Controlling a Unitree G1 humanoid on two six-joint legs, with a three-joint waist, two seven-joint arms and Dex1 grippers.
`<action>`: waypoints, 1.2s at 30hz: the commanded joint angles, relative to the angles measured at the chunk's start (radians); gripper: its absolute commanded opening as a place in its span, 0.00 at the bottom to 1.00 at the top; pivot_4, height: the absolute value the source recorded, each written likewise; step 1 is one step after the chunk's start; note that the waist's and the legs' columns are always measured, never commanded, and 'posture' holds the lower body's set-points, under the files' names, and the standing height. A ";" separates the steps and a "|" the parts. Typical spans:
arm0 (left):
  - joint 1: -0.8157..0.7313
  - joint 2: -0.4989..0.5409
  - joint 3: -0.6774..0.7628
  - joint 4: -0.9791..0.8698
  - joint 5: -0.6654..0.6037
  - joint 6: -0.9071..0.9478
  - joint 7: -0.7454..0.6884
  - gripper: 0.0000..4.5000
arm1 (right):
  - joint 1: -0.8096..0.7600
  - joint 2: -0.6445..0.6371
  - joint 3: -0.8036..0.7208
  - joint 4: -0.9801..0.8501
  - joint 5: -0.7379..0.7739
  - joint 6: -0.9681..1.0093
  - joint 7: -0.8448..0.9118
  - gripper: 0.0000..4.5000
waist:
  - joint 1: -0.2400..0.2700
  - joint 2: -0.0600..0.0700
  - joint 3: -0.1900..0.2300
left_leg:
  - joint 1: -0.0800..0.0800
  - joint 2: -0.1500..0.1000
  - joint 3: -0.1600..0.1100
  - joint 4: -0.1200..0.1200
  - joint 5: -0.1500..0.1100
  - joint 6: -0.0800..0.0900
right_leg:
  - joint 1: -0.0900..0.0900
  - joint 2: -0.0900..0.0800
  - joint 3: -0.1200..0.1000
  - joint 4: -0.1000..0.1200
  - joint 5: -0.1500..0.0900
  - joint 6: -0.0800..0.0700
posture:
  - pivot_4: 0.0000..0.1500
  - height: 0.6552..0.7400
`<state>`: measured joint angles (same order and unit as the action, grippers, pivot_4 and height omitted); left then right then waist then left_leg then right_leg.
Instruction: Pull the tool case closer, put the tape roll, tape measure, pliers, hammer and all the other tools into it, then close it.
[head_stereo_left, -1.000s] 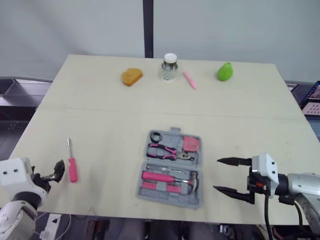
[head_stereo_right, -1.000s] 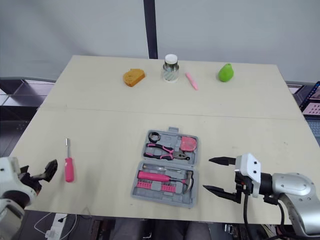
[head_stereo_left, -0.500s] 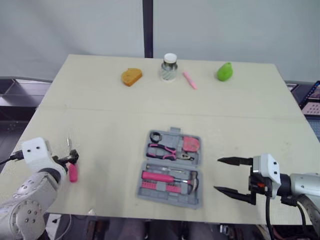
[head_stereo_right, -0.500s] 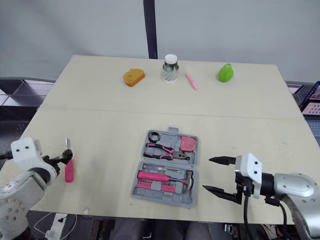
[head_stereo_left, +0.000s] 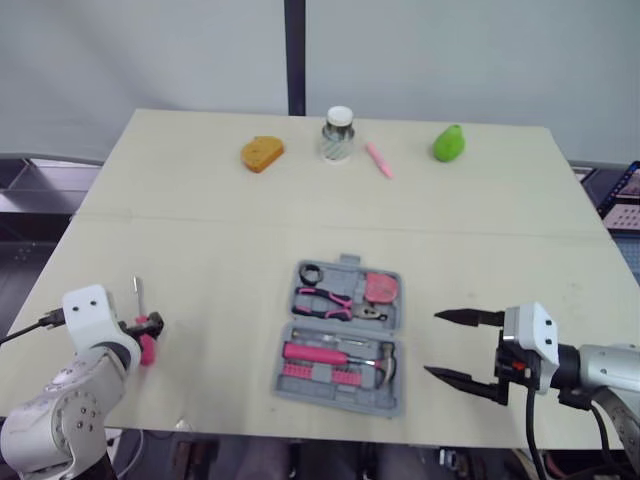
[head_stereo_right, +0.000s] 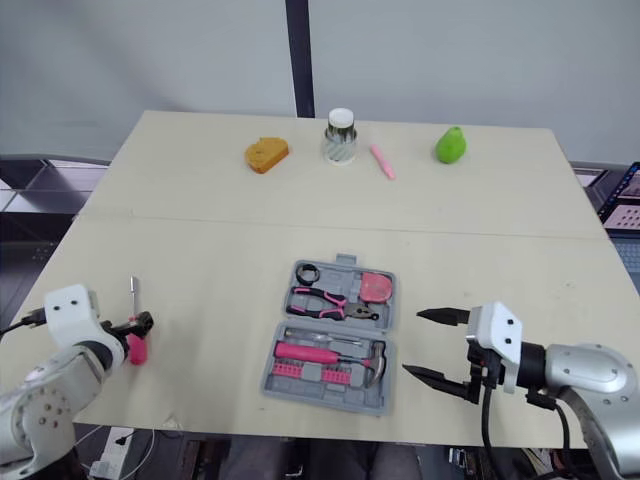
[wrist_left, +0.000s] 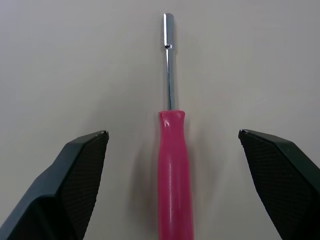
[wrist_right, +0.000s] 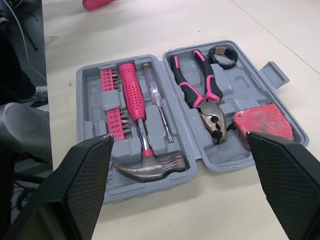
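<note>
The grey tool case (head_stereo_left: 390, 398) lies open at the table's front centre. In it are a black tape roll (head_stereo_left: 311, 273), pink pliers (head_stereo_left: 328, 300), a pink tape measure (head_stereo_left: 380, 288) and a hammer (head_stereo_left: 345, 352). A pink-handled screwdriver (head_stereo_left: 146, 340) lies on the table at the front left. My left gripper (head_stereo_left: 148, 325) is open over its handle. In the left wrist view the screwdriver (wrist_left: 175, 170) lies between the fingers (wrist_left: 80, 165), apart from both. My right gripper (head_stereo_left: 432, 345) is open just right of the case, holding nothing.
Along the table's far edge stand an orange object (head_stereo_left: 262, 153), a capped jar (head_stereo_left: 338, 135), a pink pen (head_stereo_left: 378, 159) and a green pear-shaped object (head_stereo_left: 449, 144). The case sits close to the table's front edge.
My left gripper has come in from the front left corner and now straddles the screwdriver's handle. The right gripper has barely moved.
</note>
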<state>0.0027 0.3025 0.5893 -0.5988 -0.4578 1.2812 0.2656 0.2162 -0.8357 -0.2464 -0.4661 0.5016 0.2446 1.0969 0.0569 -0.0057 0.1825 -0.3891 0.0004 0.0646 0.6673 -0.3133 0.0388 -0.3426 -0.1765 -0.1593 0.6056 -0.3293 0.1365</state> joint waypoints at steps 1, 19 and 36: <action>0.056 0.014 -0.024 0.015 0.052 -0.109 -0.058 1.00 | -0.008 -0.005 -0.026 -0.027 0.015 0.004 -0.013 0.99 | 0.000 0.000 0.000 | 0.000 0.000 0.000 0.000 0.000 0.000 | 0.000 0.000 0.000 0.000 0.000 0.000 | 1.00 0.47; 0.041 -0.001 -0.078 0.139 0.156 -0.263 -0.129 1.00 | 0.016 0.001 -0.051 -0.043 0.050 0.011 -0.013 0.99 | 0.018 0.000 0.000 | 0.000 0.000 0.000 0.000 0.000 0.000 | 0.000 -0.002 -0.001 -0.001 0.000 0.000 | 1.00 0.47; -0.017 0.003 -0.111 0.258 0.207 -0.331 -0.169 1.00 | 0.122 -0.006 -0.118 -0.046 0.075 -0.039 0.036 0.99 | 0.023 0.000 0.000 | 0.000 0.000 0.000 0.000 0.000 0.000 | 0.000 -0.001 -0.002 0.000 0.000 0.000 | 1.00 0.47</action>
<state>-0.0063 0.2953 0.4794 -0.3362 -0.2663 0.9702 0.1021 0.3341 -0.8352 -0.3291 -0.4875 0.5703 0.2223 1.1193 0.0794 -0.0059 0.1824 -0.3891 0.0003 0.0649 0.6672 -0.3132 0.0392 -0.3430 -0.1776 -0.1610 0.6060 -0.3293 0.1366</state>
